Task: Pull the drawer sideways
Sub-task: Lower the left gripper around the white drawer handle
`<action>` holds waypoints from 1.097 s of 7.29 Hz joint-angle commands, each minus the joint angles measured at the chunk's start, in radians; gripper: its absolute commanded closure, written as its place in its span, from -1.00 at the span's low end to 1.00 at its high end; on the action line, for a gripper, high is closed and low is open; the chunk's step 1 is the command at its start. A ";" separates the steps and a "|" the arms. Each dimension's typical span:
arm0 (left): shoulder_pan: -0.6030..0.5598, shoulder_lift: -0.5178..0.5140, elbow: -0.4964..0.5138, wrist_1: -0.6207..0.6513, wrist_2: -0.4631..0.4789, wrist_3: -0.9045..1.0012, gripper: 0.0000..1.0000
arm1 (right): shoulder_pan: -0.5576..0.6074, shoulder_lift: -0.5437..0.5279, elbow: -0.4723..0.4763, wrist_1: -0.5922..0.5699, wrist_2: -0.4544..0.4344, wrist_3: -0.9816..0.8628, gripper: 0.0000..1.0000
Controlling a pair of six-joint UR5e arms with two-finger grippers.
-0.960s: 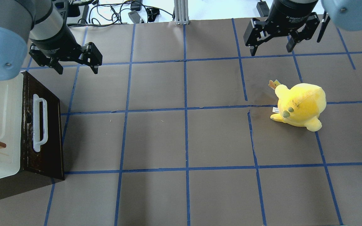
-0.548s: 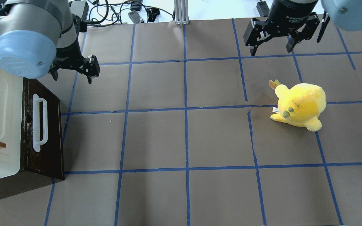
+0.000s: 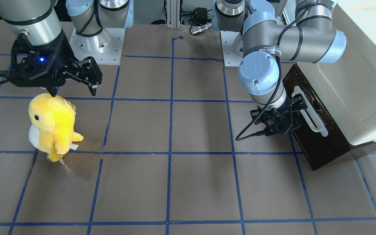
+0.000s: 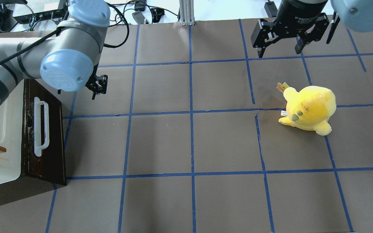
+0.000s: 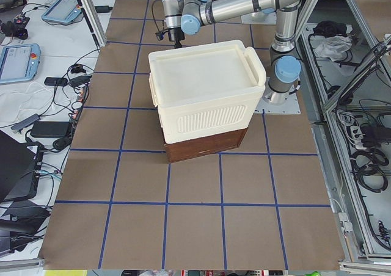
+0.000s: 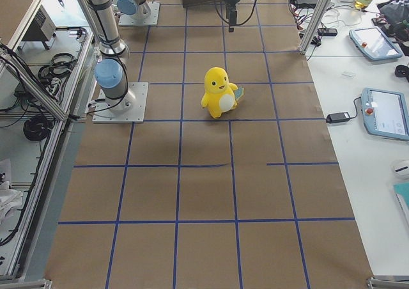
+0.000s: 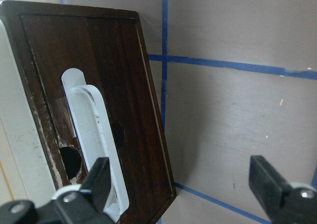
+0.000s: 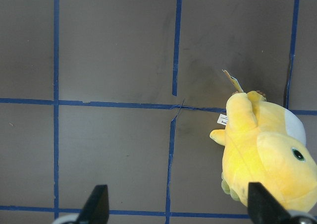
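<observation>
Both my arms' jaws gape open; the left jaws hang just beside the drawer handle, whose length follows the tabletop's left edge.

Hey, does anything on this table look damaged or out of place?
The drawer front looks worn: pale scuffs run along one long edge, and two dark holes show in the wood beside the white handle. Nothing looks spilled.

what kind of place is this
Probably a robotics lab: left arm and right arm bolted onto a table with a blue tape grid, teach pendants on a side bench.
</observation>
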 commanded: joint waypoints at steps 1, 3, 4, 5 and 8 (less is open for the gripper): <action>-0.001 -0.020 -0.047 -0.027 0.053 -0.171 -1.00 | 0.000 0.000 0.000 0.000 0.000 0.000 -1.00; -0.001 -0.042 -0.125 -0.027 0.116 -0.273 -1.00 | 0.000 0.000 0.000 0.000 0.000 -0.002 -1.00; -0.001 -0.050 -0.143 -0.027 0.221 -0.266 -1.00 | 0.000 0.000 0.000 0.000 0.000 0.000 -1.00; -0.001 -0.063 -0.148 -0.068 0.432 -0.259 -1.00 | 0.000 0.000 0.000 0.000 0.000 0.000 -1.00; 0.002 -0.100 -0.136 -0.122 0.469 -0.231 -0.85 | 0.000 0.000 0.000 0.000 0.000 0.000 -1.00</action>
